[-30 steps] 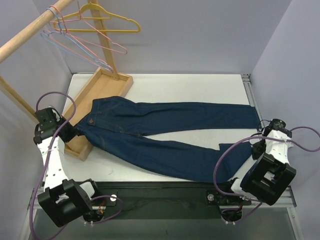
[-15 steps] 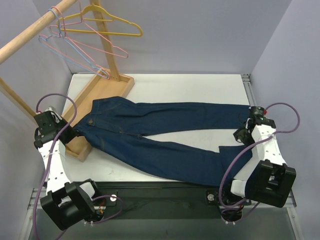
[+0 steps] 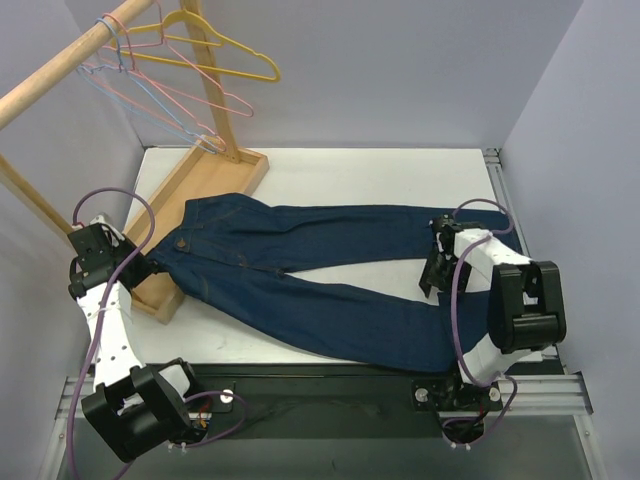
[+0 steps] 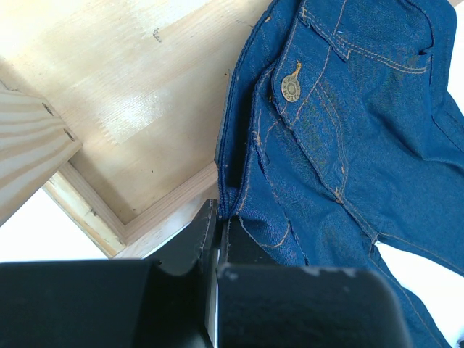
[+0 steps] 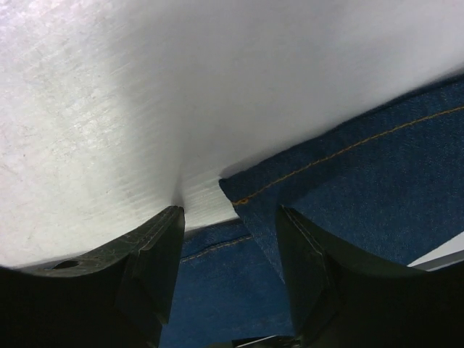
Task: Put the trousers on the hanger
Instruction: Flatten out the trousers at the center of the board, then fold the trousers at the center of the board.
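Here the trousers (image 3: 330, 262) lie flat on the white desk (image 3: 350, 170), well apart from the hanger (image 3: 165, 112). Their waist is at the left and both legs run off to the right. The waist end overlaps the near corner of the wooden tray (image 3: 200, 178) at the foot of the rack. The far leg runs straight across, the near one slants toward the front edge, and a wedge of bare desk shows between them.

The left claw (image 3: 150, 265) is clenched on the waistband edge of the trousers. In the left wrist view its fingers (image 4: 206, 235) are pressed together on the folded denim right above the tray's rim, and the waist button (image 4: 291, 85) is beyond them.

The right claw (image 3: 432, 272) hangs over the gap between the legs, towards their hem ends. It is released, with nothing held. In the right wrist view its fingers (image 5: 156, 268) stand apart. A leg's stitched hem corner lies on the desk between them, and more denim shows below. Whether the fingertips touch the cloth cannot be told.

The hanger hangs by its hook from the wooden rail (image 3: 50, 70) at the far left. It is bunched with pink hangers (image 3: 200, 92), and a yellow hanger (image 3: 215, 52) is beside them.
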You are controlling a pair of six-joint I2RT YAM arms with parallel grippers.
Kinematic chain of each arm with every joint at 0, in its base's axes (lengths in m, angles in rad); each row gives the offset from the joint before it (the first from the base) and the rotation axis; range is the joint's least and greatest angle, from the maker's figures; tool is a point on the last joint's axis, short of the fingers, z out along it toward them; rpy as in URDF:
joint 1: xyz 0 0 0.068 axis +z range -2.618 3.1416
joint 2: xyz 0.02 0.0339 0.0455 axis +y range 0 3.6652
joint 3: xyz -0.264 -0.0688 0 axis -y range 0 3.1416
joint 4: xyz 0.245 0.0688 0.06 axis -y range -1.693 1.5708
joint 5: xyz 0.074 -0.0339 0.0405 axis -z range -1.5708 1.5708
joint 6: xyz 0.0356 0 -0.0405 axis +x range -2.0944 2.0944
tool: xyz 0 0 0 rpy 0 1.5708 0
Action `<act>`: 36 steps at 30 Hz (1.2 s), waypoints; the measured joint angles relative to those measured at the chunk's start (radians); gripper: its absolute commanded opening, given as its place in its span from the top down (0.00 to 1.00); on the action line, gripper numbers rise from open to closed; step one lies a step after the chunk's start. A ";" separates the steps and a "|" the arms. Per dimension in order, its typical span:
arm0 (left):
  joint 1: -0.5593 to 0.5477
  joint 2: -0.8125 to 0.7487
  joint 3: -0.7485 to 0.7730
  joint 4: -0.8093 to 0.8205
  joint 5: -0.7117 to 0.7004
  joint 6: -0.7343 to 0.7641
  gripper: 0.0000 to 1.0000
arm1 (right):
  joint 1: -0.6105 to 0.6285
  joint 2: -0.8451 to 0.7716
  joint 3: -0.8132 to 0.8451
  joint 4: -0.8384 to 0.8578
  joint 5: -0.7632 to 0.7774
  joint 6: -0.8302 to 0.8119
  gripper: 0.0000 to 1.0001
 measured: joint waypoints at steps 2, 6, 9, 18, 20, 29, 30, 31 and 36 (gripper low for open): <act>0.000 -0.001 -0.001 0.000 0.000 0.000 1.00 | 0.024 0.026 0.009 0.000 0.012 -0.003 0.48; 0.000 -0.004 -0.006 0.008 0.000 0.002 1.00 | 0.031 0.037 0.014 0.000 0.049 -0.003 0.54; 0.000 -0.006 -0.009 0.013 0.001 0.003 1.00 | 0.031 0.037 0.014 -0.001 0.085 -0.002 0.55; 0.000 -0.006 -0.010 0.014 0.001 0.003 1.00 | 0.031 0.055 0.016 -0.003 0.159 0.002 0.77; 0.000 -0.006 -0.010 0.014 0.001 0.003 1.00 | 0.031 0.059 0.017 0.000 0.167 0.002 0.87; 0.000 -0.006 -0.010 0.015 0.002 0.002 1.00 | 0.007 0.074 0.029 -0.011 0.179 -0.004 1.00; 0.000 -0.005 -0.010 0.015 0.003 0.001 1.00 | -0.011 0.071 0.031 -0.013 0.176 -0.004 1.00; 0.000 -0.005 -0.010 0.015 0.003 0.000 1.00 | -0.034 0.065 0.034 -0.015 0.172 -0.005 1.00; 0.000 0.002 -0.008 0.022 0.018 -0.026 1.00 | -0.239 -0.029 0.109 -0.051 0.128 -0.006 1.00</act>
